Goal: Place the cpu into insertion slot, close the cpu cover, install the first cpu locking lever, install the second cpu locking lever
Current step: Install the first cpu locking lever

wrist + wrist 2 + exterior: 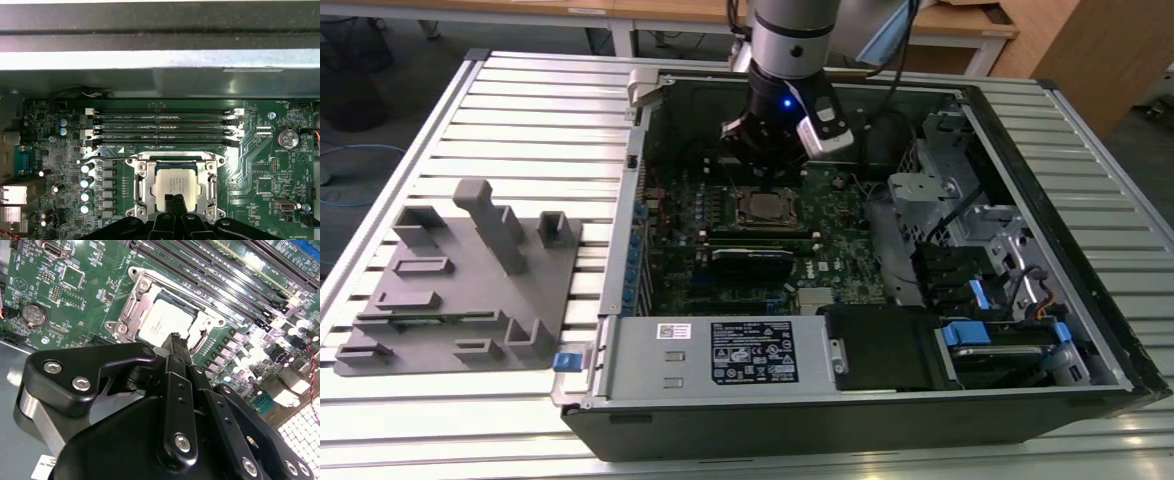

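The cpu [175,182], a flat silvery-grey square with faint print, is sitting inside the silver-rimmed insertion slot [142,190] on the green board's far half. The claw [175,201] is hanging at its edge, fingers pinched together, gripping nothing.

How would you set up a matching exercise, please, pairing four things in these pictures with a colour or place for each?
1 cpu
2 gripper
3 coin battery
4 grey fixture

A black, tip at the cpu's edge
B round, on the green board
C on the table, at the exterior view's left of the computer case
D silvery square in the insertion slot

Pairs: 1-D, 2-A, 3-B, 4-C.
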`<state>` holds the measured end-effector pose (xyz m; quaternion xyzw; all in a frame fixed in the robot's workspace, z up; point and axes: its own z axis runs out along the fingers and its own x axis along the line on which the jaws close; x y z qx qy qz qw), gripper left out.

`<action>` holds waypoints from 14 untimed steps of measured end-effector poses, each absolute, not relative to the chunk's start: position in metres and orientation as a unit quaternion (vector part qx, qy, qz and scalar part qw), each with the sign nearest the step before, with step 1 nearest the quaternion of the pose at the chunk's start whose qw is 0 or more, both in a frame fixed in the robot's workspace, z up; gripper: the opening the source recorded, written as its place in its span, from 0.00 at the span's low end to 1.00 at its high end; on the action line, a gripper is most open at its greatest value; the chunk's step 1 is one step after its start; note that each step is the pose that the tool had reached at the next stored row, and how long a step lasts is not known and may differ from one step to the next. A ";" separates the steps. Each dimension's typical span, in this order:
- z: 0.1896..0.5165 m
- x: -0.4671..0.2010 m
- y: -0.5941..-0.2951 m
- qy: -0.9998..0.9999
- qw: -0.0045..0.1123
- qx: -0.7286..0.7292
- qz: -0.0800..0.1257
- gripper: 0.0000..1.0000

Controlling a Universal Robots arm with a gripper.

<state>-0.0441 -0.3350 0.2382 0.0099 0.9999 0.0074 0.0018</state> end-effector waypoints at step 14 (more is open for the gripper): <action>0.238 -0.064 -0.335 1.000 0.002 0.010 0.007 0.11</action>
